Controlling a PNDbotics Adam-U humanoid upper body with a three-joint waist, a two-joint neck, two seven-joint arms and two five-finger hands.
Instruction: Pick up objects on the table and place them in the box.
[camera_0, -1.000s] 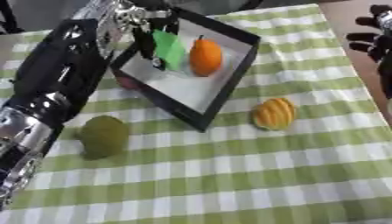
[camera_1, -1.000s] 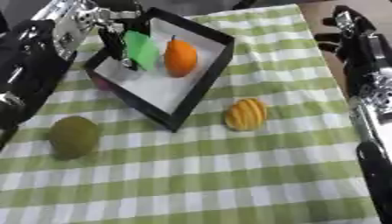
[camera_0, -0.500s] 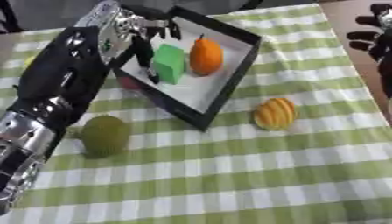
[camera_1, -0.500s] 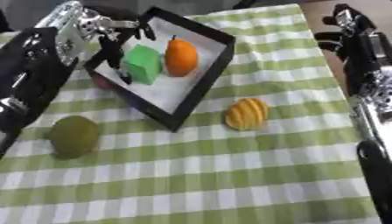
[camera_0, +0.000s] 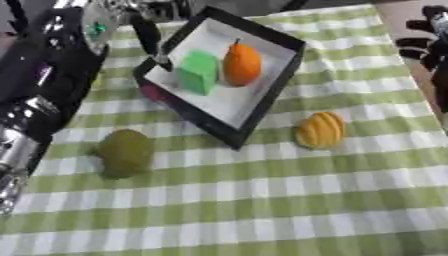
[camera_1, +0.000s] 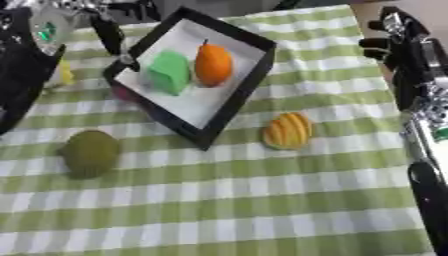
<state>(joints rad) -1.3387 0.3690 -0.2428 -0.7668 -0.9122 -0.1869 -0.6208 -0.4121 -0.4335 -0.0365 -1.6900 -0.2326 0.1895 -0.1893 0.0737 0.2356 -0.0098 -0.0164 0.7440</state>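
Box (camera_0: 262, 107), black-walled with a white floor, now holds two things: a green block (camera_0: 199, 72) and an orange fruit (camera_0: 241, 64) standing just beside it. Starting from our left robot hand (camera_0: 149, 35), we see its dark fingers straight and released, hanging over the box's near-left corner with nothing in them. A second ago that robot hand was down inside the box with the green block between its fingers; half a second ago the block already lay on the white floor and the fingers were lifting away. So we judge the green block as delivered, and the left arm as free for another pick. Moving outward, a dull green round fruit (camera_0: 125, 152) lies on the checked desk (camera_0: 262, 210) near the left arm, well apart from the box, and a ribbed yellow-orange bread roll (camera_0: 320, 130) lies just beyond the box's right wall. A small yellow thing (camera_1: 63, 75) shows at the left of the box, partly hidden by the arm. Our right robot hand (camera_1: 389, 42) waits at the upper right edge, its fingers open and holding nothing. All three loose items remain to be boxed.
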